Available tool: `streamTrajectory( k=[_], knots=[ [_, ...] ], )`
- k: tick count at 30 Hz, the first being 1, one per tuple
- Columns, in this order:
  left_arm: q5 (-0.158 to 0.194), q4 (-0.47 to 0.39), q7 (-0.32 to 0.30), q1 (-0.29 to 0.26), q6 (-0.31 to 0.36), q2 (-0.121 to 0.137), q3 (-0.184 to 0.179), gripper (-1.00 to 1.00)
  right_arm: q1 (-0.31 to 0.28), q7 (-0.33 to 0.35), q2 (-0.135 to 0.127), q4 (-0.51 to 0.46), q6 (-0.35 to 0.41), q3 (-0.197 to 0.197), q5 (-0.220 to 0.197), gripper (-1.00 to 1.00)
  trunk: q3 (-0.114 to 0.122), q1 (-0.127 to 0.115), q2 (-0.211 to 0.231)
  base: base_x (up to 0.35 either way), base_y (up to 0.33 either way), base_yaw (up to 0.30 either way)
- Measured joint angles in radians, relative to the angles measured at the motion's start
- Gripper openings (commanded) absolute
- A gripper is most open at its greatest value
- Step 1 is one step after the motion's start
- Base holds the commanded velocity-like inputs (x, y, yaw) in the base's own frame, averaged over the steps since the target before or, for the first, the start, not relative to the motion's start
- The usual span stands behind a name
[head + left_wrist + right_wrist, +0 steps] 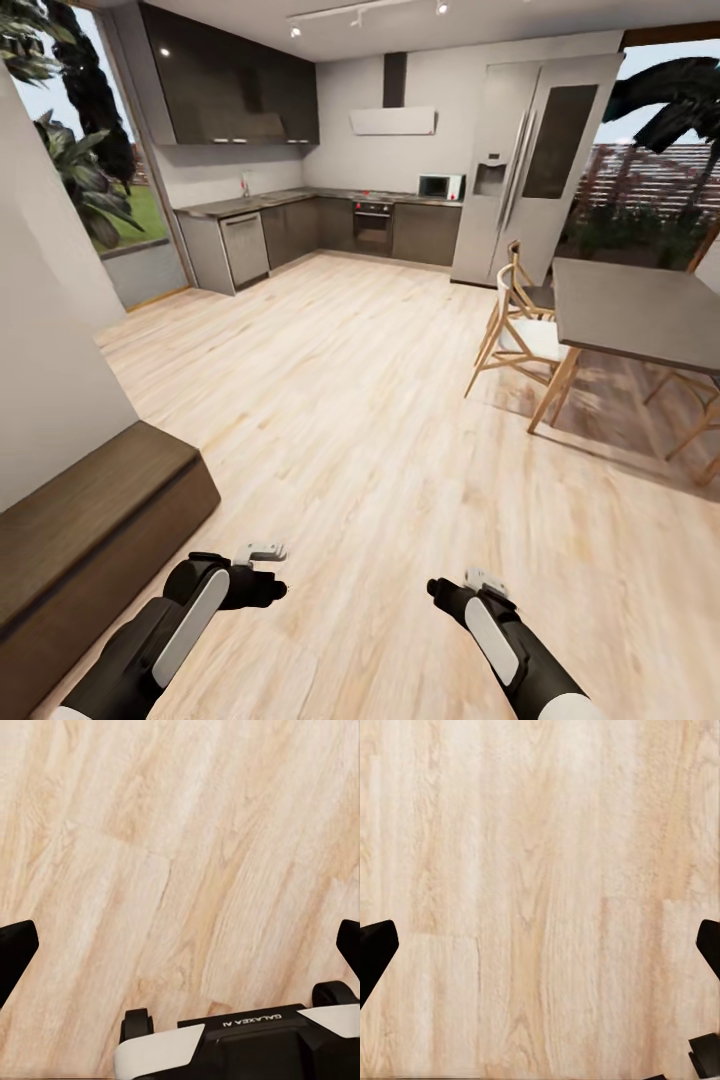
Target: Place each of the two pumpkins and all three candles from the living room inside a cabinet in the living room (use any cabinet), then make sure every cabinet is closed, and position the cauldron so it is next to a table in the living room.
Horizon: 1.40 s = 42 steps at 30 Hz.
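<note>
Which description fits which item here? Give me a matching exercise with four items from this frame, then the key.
Items:
1. cabinet
2. dining table
3. refrigerator
4. left gripper

Descriptions:
A. tall, pale, standing at the far end of the kitchen counter
B. open over bare wood floor, holding nothing
C. low, dark brown, against the wall on the robot's left
D. grey top on wooden legs, chairs beside it, on the robot's right

Pairs: 1-C, 2-D, 3-A, 4-B

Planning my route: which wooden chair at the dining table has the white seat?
The nearer chair, at the table's left corner, has the white seat; the chair behind it has a grey one.
</note>
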Motion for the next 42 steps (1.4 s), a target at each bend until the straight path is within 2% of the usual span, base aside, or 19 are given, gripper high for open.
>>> streamTrajectory(
  k=[8, 13, 32, 37, 39, 42],
  knots=[
    [-0.001, 0.0, 0.0, 0.001, 0.001, 0.0, 0.0, 1.0, 0.0, 0.0, 0.0, 0.0, 0.0, 0.0, 0.031, 1.0, -0.005, 0.0, 0.0, 0.001, -0.001, 0.282],
    [0.0, 0.0, 0.0, 0.001, 0.002, 0.0, 0.0, 1.0, 0.0, 0.001, 0.0, 0.001, -0.024, 0.001, 0.032, 1.0, -0.008, 0.0, 0.0, 0.0, 0.0, 0.278],
    [-0.002, -0.013, -0.002, 0.003, 0.002, -0.002, 0.006, 1.0, 0.0, 0.004, 0.0, 0.002, -0.029, 0.005, 0.032, 1.0, -0.022, 0.0, 0.0, 0.0, -0.002, 0.276],
    [-0.003, -0.015, -0.002, 0.003, 0.002, -0.002, 0.008, 1.0, 0.0, 0.002, 0.0, 0.002, -0.035, 0.056, 0.031, 1.0, -0.026, 0.0, 0.0, 0.031, -0.069, 0.27],
    [-0.003, -0.015, -0.002, 0.003, 0.002, -0.002, 0.009, 1.0, 0.0, 0.001, 0.0, 0.001, -0.061, 0.086, 0.029, 1.0, -0.027, 0.0, 0.0, 0.006, -0.011, 0.252],
    [-0.004, -0.015, -0.002, 0.003, 0.002, -0.002, 0.008, 1.0, 0.0, 0.001, 0.0, 0.001, -0.072, 0.099, 0.029, 1.0, -0.03, 0.0, 0.0, 0.003, -0.005, 0.249]
  ],
)
